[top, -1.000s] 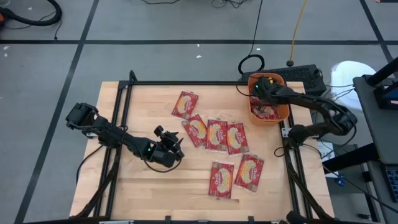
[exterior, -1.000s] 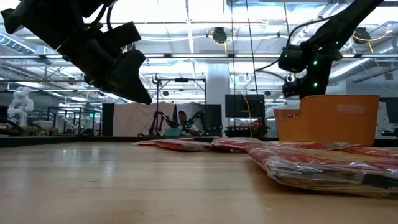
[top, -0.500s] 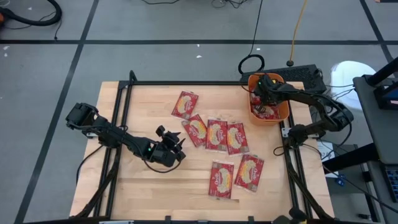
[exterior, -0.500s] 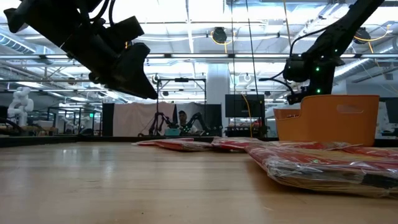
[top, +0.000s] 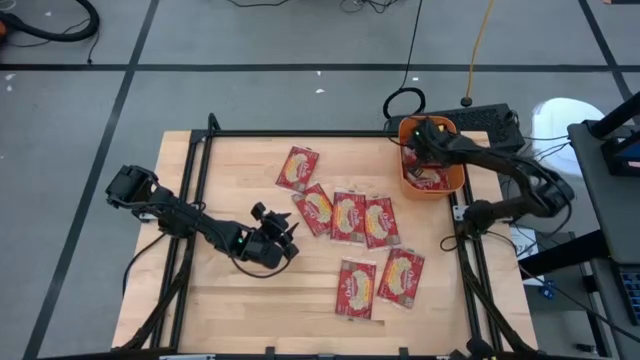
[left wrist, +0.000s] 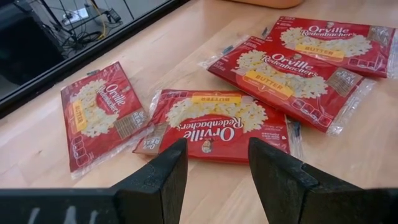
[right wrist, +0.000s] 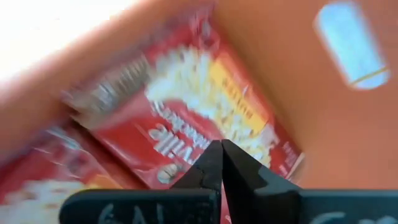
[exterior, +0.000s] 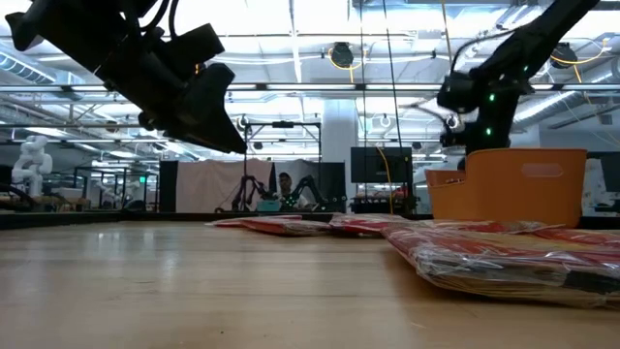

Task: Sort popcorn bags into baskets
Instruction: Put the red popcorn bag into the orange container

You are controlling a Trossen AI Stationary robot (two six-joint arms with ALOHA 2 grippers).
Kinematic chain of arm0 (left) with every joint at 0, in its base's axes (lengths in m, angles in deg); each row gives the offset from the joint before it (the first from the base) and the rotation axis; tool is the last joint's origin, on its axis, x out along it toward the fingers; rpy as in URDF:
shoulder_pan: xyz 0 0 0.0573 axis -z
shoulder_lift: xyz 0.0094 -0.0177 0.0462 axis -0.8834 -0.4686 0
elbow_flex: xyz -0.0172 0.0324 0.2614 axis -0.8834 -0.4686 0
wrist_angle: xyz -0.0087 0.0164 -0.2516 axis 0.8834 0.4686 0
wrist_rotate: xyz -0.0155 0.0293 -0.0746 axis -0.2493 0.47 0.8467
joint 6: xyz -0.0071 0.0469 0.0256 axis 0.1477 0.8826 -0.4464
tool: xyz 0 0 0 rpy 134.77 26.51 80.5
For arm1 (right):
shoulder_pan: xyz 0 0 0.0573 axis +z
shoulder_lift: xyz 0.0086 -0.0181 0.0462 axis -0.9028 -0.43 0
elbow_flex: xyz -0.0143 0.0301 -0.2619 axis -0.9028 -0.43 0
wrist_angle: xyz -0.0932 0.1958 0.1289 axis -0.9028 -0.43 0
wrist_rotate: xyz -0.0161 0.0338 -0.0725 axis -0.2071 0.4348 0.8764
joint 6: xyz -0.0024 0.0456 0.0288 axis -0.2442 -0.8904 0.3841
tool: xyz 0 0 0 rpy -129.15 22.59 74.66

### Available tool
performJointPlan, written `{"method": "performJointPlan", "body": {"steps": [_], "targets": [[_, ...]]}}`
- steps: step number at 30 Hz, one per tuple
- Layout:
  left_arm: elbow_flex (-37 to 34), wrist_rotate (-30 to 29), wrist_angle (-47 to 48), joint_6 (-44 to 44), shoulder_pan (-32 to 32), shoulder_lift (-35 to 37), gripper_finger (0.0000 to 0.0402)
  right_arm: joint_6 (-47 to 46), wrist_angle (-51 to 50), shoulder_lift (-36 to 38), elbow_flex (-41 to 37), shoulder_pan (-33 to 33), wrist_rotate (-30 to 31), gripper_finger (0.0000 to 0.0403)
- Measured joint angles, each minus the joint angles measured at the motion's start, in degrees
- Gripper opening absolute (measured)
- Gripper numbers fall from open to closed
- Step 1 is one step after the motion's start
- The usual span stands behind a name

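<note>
Your left gripper [left wrist: 214, 163] hangs over table [top: 220, 170], fingers parted, empty, pointed at nearest popcorn bag [left wrist: 214, 124]. Six loose popcorn bags [top: 348, 215] lie mid-table. Your right gripper [right wrist: 221, 163] pinched closed, holding nothing, sits over orange basket [top: 455, 181] at far right corner, bags [right wrist: 205, 112] inside.

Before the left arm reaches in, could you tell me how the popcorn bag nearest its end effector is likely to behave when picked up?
The popcorn bag lies flat and thin on the table, so it is probably light and may flex. Its clear film wrap looks glossy, so it could slip. Being so flat, it offers little edge for the open left end effector.
</note>
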Motion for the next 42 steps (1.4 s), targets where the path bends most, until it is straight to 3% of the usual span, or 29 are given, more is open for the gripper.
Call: {"method": "performJointPlan", "body": {"steps": [5,10,17,23,31,35,42], "targets": [[0.0,0.0,-0.3,-0.2,0.2,0.0,0.0173,-6.9,-2.0,10.1,0.0,6.6,-3.1,0.0],[0.0,0.0,-0.7,-0.7,0.1,0.0,0.0173,-13.9,-1.6,20.7,0.0,19.0,-9.3,0.0],[0.0,0.0,-6.7,1.6,0.1,0.0,0.0173,-18.5,14.8,27.2,-7.4,39.2,-7.5,0.0],[0.0,5.0,-14.2,9.9,0.1,0.0,0.0173,-16.3,27.2,22.6,-14.4,54.5,1.2,0.0],[1.6,14.1,-31.8,22.0,-0.6,-6.4,0.0189,-21.1,28.4,12.8,-14.5,64.8,1.6,0.0],[7.7,14.2,-28.3,26.8,-0.9,-11.8,0.0208,-28.5,29.6,7.5,-14.5,69.2,1.8,0.0],[20.6,13.8,-15.1,33.0,-1.9,-23.1,0.0264,-24.6,38.0,-1.2,-14.4,72.1,4.6,0.0]]}}
